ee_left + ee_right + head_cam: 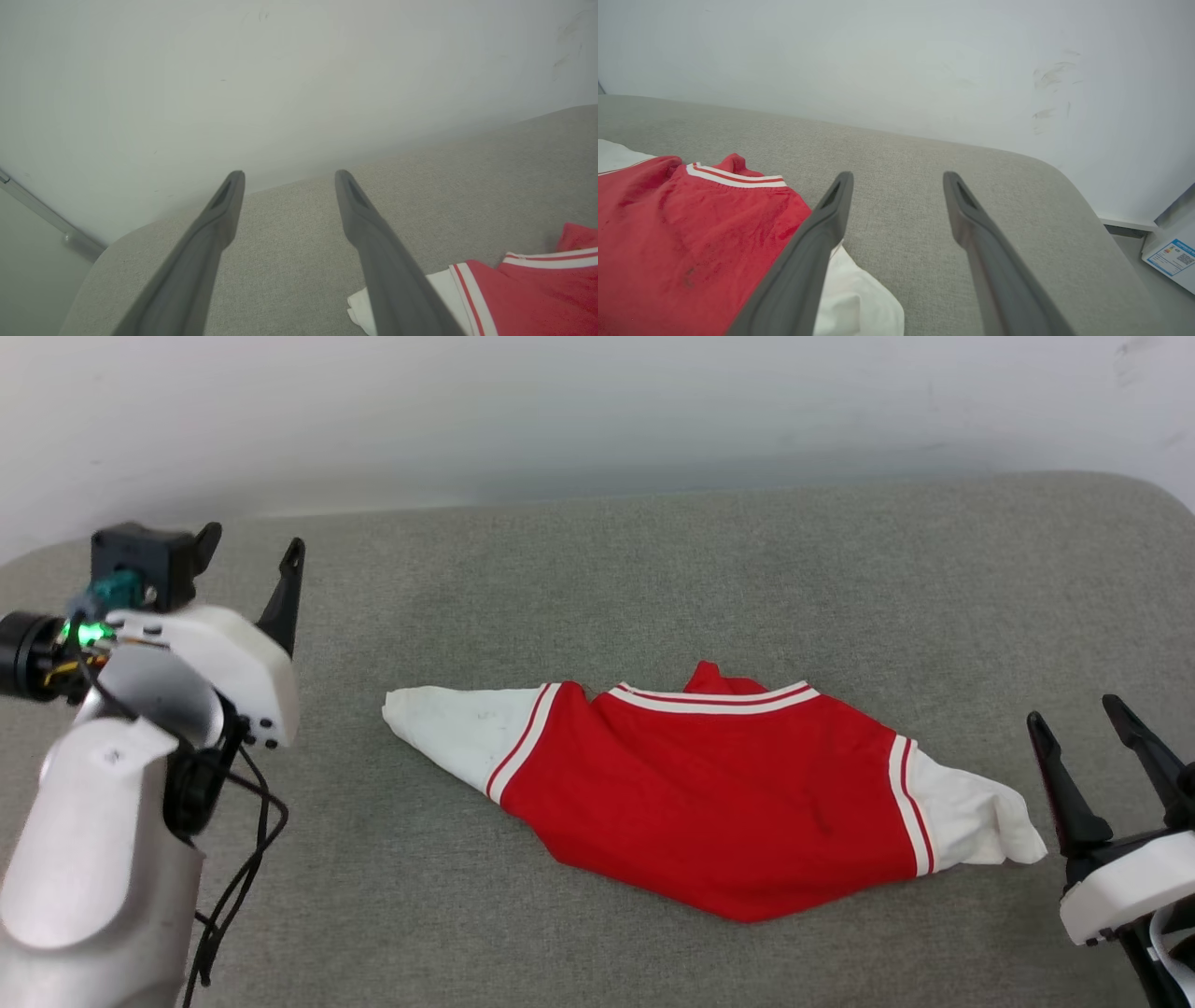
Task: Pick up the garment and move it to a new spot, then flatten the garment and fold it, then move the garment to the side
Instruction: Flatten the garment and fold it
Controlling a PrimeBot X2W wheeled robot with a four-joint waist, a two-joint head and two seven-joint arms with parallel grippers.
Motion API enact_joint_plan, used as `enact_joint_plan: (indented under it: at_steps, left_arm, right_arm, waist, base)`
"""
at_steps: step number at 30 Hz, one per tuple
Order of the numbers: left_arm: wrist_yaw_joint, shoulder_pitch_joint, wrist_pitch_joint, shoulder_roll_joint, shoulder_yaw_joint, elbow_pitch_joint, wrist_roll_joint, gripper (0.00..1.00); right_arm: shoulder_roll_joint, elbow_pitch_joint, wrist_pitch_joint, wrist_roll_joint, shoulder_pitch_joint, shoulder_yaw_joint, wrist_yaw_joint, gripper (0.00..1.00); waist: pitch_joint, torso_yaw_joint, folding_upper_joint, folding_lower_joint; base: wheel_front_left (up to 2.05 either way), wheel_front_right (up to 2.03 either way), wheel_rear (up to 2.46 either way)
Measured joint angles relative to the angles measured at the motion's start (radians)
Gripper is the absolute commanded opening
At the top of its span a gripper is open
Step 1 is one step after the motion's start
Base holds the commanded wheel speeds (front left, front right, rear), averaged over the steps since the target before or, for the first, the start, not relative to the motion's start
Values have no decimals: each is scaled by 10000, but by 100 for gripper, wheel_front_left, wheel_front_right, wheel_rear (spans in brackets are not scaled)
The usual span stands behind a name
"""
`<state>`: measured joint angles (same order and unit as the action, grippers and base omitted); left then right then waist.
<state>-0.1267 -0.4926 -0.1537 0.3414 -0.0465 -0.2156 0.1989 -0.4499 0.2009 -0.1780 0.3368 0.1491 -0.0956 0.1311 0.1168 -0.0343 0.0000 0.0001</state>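
While left end effector (252, 546) and right end effector (1075, 711) gape empty, open grey surface (653, 569) rings the garment (709, 784).

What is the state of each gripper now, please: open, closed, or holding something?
Left gripper: open, holding nothing, away from the red jersey.
Right gripper: open, holding nothing, beside the jersey's white sleeve.

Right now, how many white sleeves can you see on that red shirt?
2. One sleeve lies at the red shirt's left end, toward the left gripper. The other sleeve lies at its right end, close to the right gripper's fingers. No more seem hidden.
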Motion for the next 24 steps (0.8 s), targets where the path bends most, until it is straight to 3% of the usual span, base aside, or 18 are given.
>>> enact_joint_plan:
  at_steps: [8, 12, 17, 24]
  left_arm:
    - [-23, -2058, -4205, 1906, -2924, -479, 3018, 100]
    - [-25, -2743, -5908, 2420, -4079, -863, 4220, 100]
    - [-25, -3399, -7049, 2717, -5012, -1524, 4961, 100]
    - [-25, -3725, -7637, 2882, -5808, -2734, 5469, 100]
  right_arm:
    - [832, -1747, 943, -761, -690, 596, 0, 100]
    - [968, -2182, 1172, -855, -698, 581, 0, 100]
    - [1039, -2414, 1273, -961, -627, 453, 0, 100]
    - [1106, -2357, 1244, -1007, -197, 105, 0, 100]
  waist:
    - [689, -325, 0, 0]
    - [1074, -537, 0, 0]
    - [1589, -821, 0, 0]
    - [2270, -1272, 0, 1]
  base:
    - [0, 0, 0]
    - [0, 0, 0]
    - [0, 0, 0]
    - [0, 0, 0]
